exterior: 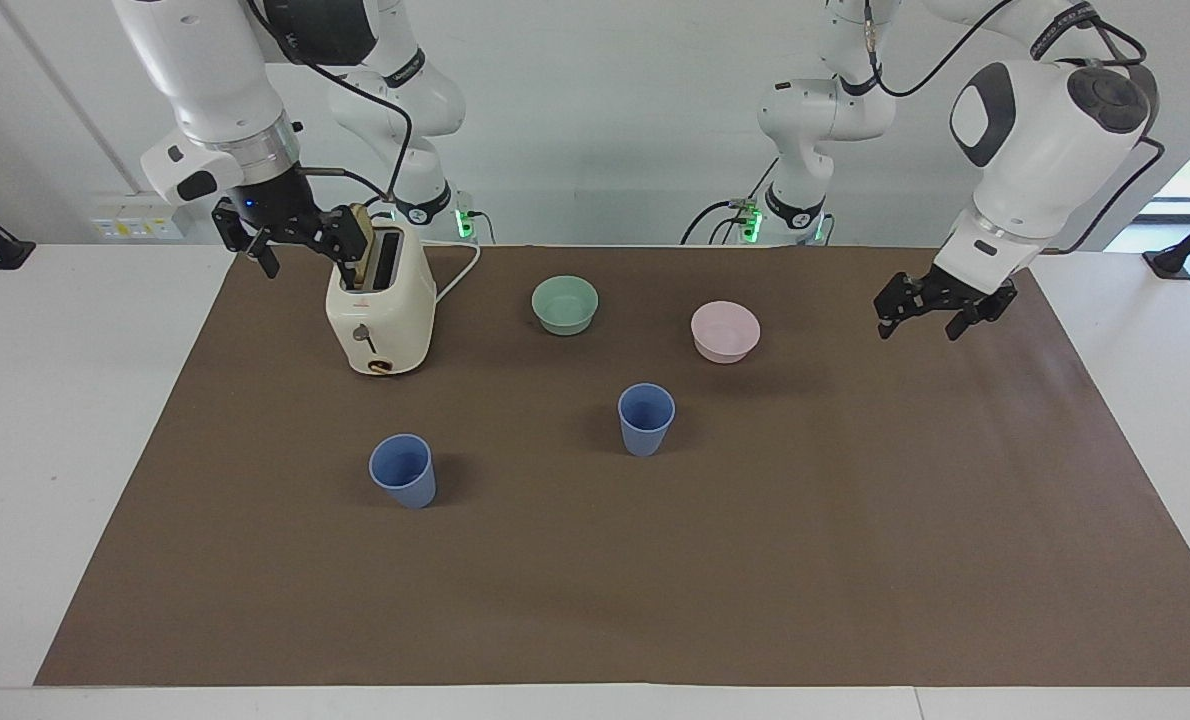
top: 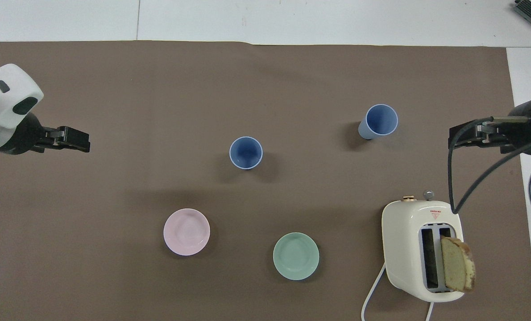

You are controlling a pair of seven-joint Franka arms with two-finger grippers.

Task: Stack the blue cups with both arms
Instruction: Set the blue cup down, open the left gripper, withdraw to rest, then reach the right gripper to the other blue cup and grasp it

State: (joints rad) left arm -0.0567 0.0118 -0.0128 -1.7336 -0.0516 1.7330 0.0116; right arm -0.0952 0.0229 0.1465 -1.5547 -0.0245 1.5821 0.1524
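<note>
Two blue cups stand upright and apart on the brown mat. One cup point(exterior: 646, 418) point(top: 246, 153) is near the mat's middle. The other cup point(exterior: 403, 469) point(top: 379, 121) is toward the right arm's end and farther from the robots. My left gripper point(exterior: 917, 325) point(top: 76, 140) is open and empty, raised over the mat toward the left arm's end, well away from both cups. My right gripper point(exterior: 305, 255) point(top: 462, 138) is open and empty, raised beside the toaster's top at the right arm's end.
A cream toaster point(exterior: 380, 310) point(top: 419, 249) with a bread slice point(top: 457, 269) in one slot stands near the robots. A mint-green bowl point(exterior: 565, 303) point(top: 296, 256) and a pale pink bowl point(exterior: 725, 331) point(top: 187, 232) sit nearer to the robots than the cups.
</note>
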